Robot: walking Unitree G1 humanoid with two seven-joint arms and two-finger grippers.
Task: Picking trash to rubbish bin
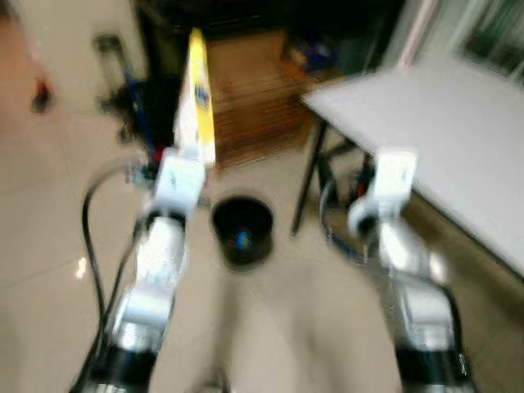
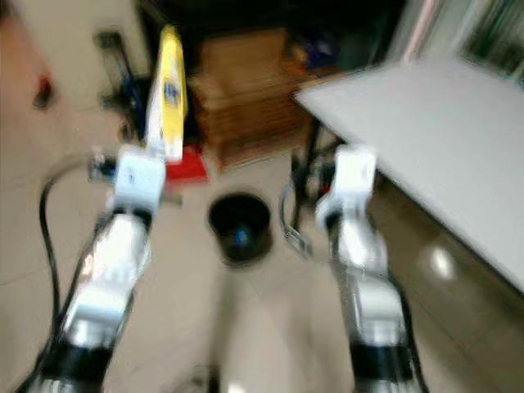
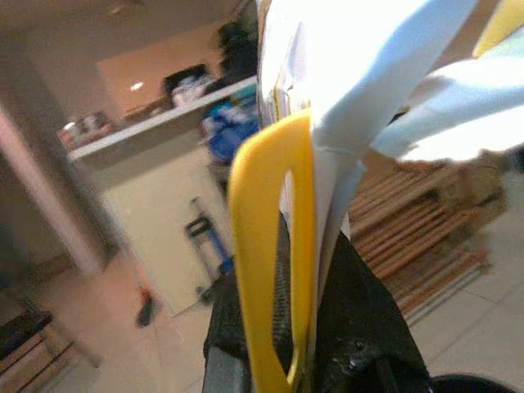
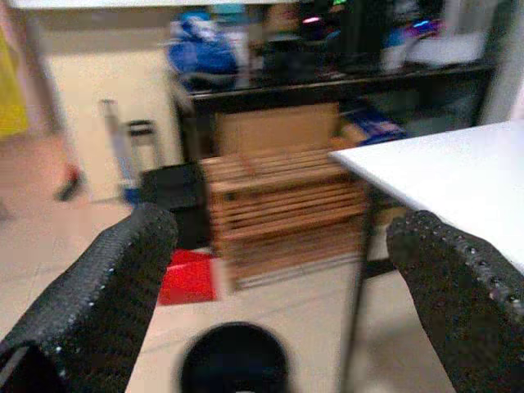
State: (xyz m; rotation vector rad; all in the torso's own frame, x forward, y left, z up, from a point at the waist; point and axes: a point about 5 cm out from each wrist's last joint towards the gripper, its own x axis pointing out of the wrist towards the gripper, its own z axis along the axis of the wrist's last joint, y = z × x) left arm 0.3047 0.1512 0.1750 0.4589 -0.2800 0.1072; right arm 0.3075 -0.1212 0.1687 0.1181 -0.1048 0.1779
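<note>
1. The left gripper [image 3: 303, 360] is pinched on a yellow and white wrapper [image 1: 195, 98]. The left wrist view shows the black fingers [image 3: 368, 327] pressed against the packet's base, with a yellow loop-shaped edge in front and glossy white film fanning out above.

2. In the head views the wrapper stands nearly upright above the left arm, held well off the floor. It is a long, narrow strip, yellow along one side and white along the other, with a small dark mark partway up. The blur hides any print.

3. The right gripper [image 4: 278, 286] is spread wide and holds nothing. Its two textured black fingers [image 4: 98, 286] stand far apart at either side of the right wrist view, with open floor between them.

4. A dark round bin [image 1: 241, 229] sits on the pale tiled floor just ahead, between the two arms. Something blue lies in it in the head views. The right wrist view shows its rim [image 4: 235, 360] as a plain dark circle, the inside not visible.

5. A white table [image 1: 442, 123] on dark legs stands to the right.

6. Farther back is a slatted wooden crate [image 4: 278, 196]. The right wrist view shows a red object [image 4: 188, 274] on the floor beside it and a dark shelf with clutter behind. The left wrist view adds a white counter [image 3: 155, 123] at the far wall.
</note>
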